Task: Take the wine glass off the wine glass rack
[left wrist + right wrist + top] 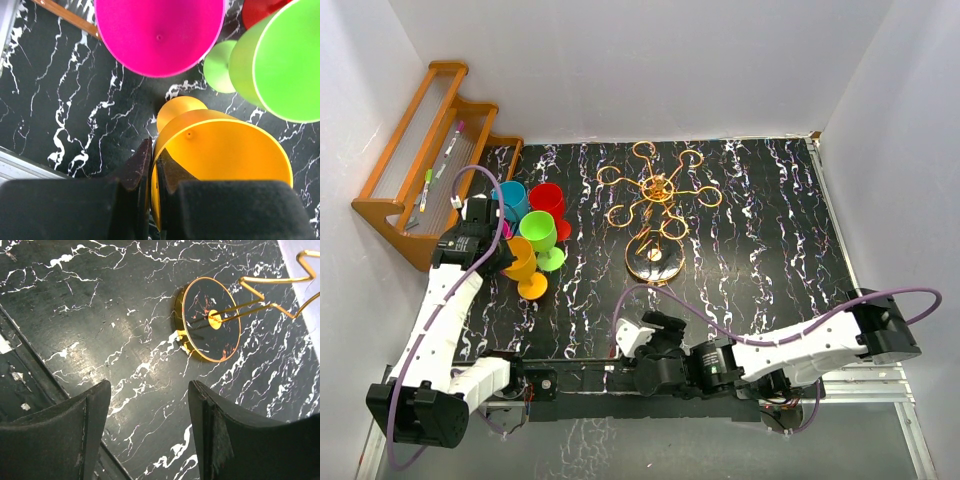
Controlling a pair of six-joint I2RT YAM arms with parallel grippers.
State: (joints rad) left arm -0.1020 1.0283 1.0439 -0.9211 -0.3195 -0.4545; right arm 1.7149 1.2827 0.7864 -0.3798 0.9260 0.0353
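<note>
Orange wine glass (pixel 225 155) in grip of left end effector (pixel 154 151), pink glass (pixel 160 30) and green glass (pixel 290 60) alongside

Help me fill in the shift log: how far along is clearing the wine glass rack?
Nearly done, it seems. The wine glass rack holds nothing on its loops; the teal glass, red glass and green glass stand grouped to its left. In hand: the left gripper pinches the rim of the orange glass beside them. Left: probably just releasing it. The right gripper sits open, idle.
</note>
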